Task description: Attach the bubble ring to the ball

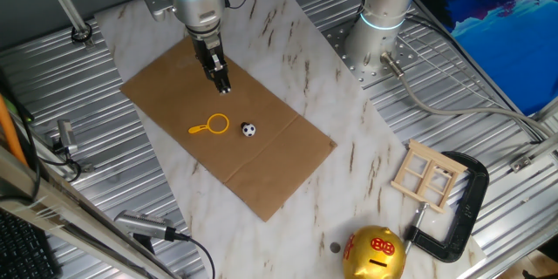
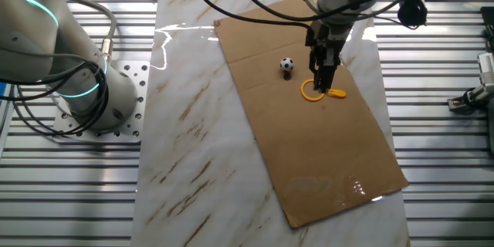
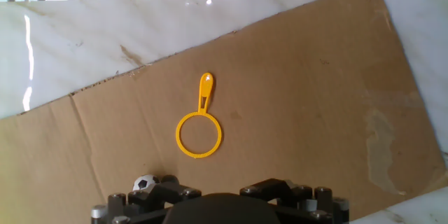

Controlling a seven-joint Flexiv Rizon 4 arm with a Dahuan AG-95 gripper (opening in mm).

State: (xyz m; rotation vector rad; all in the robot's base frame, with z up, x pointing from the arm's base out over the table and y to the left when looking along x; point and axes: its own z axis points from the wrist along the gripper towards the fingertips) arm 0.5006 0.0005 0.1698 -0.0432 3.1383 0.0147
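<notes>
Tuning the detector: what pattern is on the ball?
White with black soccer-style patches; the ball shows best in one fixed view.

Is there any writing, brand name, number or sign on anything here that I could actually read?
No readable text shows in any view.
The big gold round figure at the table's edge carries red marks; they look like symbols, but are too small and blurred to read.
The thin yellow-orange plastic bubble ring, the tiny black-and-white ball, the brown cardboard sheet, the small wooden window frame and the black clamp show no lettering.
</notes>
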